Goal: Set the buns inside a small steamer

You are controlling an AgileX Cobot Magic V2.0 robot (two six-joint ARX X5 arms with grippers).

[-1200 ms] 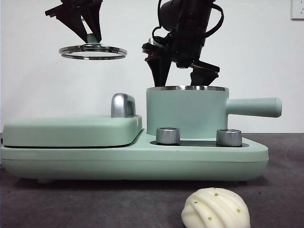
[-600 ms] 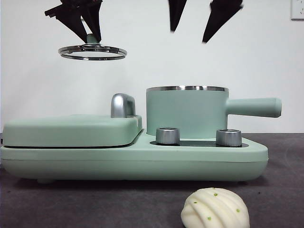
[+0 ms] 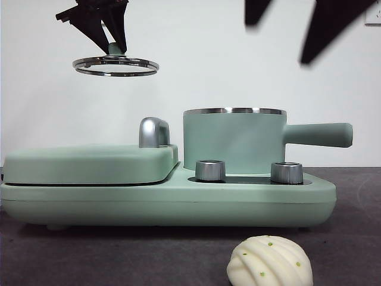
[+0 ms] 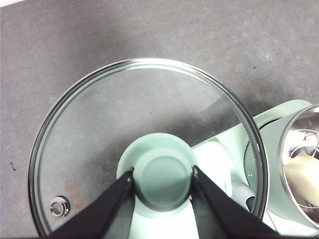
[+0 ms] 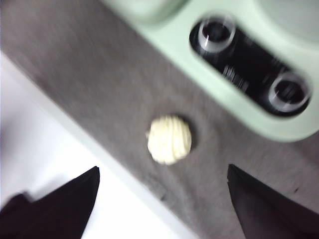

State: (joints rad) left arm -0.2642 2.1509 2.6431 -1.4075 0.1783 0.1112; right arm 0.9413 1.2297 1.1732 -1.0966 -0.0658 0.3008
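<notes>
**Q:** where's everything sitting right now?

**me:** My left tool (image 4: 162, 174) is up high over the flat griddle side of the cooker (image 3: 166, 199), jaws clamped on the green knob of the glass lid (image 3: 116, 65). The lid hangs level in the air, steel rim all round, with a little vent near the edge. My right tool (image 5: 162, 199) is high above the worktop (image 3: 119, 256) too, jaws spread wide with nothing between them. In the front view it's just two dark blurry tips at the top right.

**Q:** and the buns?

**me:** One's already in the steamer (image 3: 235, 140). From the left wrist view I can see a smooth cream block (image 4: 304, 177) lying on a wire rack inside the open pot. The other is the ridged bun (image 3: 269, 261): white, shell-like dome, small green specks, sitting on the grey worktop in front of the cooker, near the two steel dials. The right wrist view shows it under that tool, blurry.

**Q:** steamer itself?

**me:** Mint-green cylinder, steel rim, straight handle sticking out to the side, standing upright on the cooker with no lid on.
</notes>
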